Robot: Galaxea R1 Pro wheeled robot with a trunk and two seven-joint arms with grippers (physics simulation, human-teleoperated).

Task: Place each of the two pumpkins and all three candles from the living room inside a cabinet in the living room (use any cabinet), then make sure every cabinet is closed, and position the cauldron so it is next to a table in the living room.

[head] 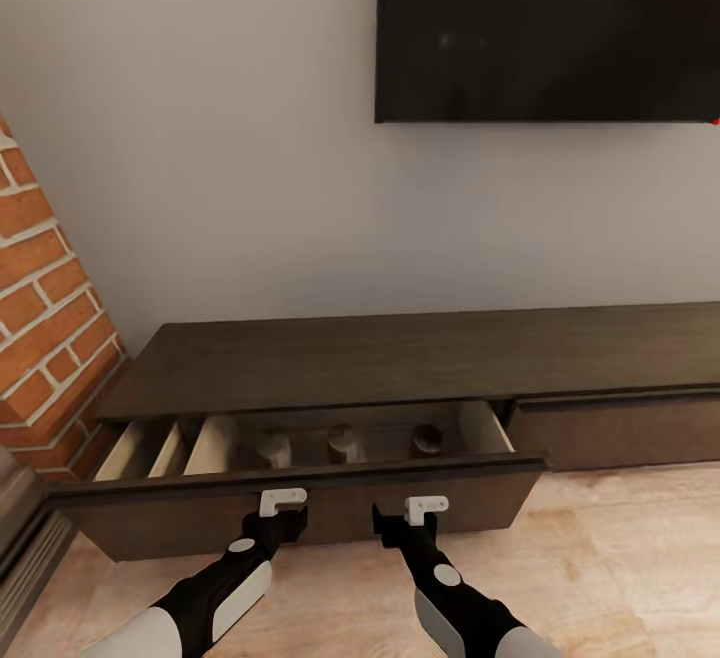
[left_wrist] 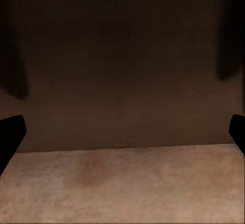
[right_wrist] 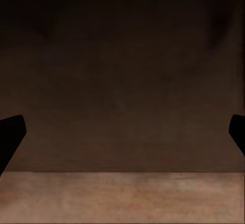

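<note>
Both grippers sit right up against the front panel of the pulled-out drawer (head: 300, 518) of the cabinet (head: 400, 358). The left gripper (head: 283, 501) has its jaws spread wide; in its wrist view the dark fingertips (left_wrist: 11, 134) show at the far edges, with the brown drawer front between them and the pale wooden floor (left_wrist: 122, 188) below. The right gripper (head: 427, 507) is the same: jaws apart, fingertips (right_wrist: 11, 132) at the two edges of its wrist view, nothing held between them, the dark panel close ahead. Whether either gripper actually touches the panel I can't tell.

The drawer is open at the left end of the long, low dark brown unit. Inside it stand three candles (head: 345, 443), stubby tan shapes in a row near the back, lying in shadow. Pale wooden dividers (head: 205, 443) show at the drawer's left part. The drawer to the right (head: 620, 428) is shut flush.

Above the cabinet a black television (head: 548, 28) hangs on the grey wall. A brick column (head: 40, 308) stands at the left, just beside the cabinet's end.
</note>
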